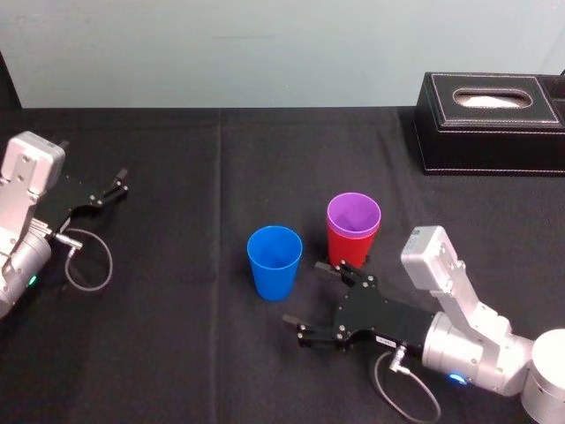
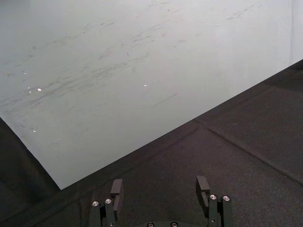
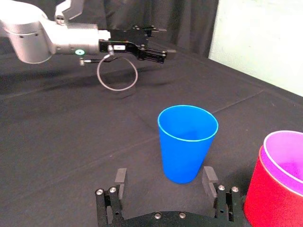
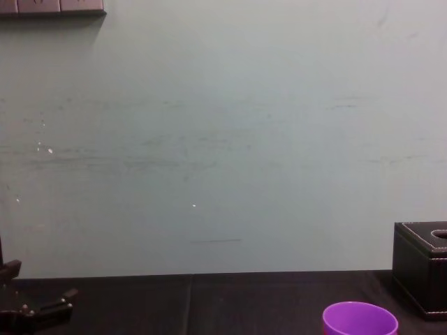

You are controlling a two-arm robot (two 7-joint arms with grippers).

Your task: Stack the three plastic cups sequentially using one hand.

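Right wrist view: I see the blue cup (image 3: 187,142) upright, dead ahead of the right gripper (image 3: 164,174), jaws apart and empty; left gripper (image 2: 161,187) parked well away, also apart.

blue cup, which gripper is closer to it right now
Right. The right gripper sits just on the robot's side of the blue cup, jaws open toward it. The left gripper is parked far off to the cup's left, also open.

Likely a plain robot test room or lab, going by the table (image 1: 168,362) under black cloth set against a bare, scuffed pale wall (image 4: 223,139) and the black stitched tissue box (image 1: 491,141) on it.
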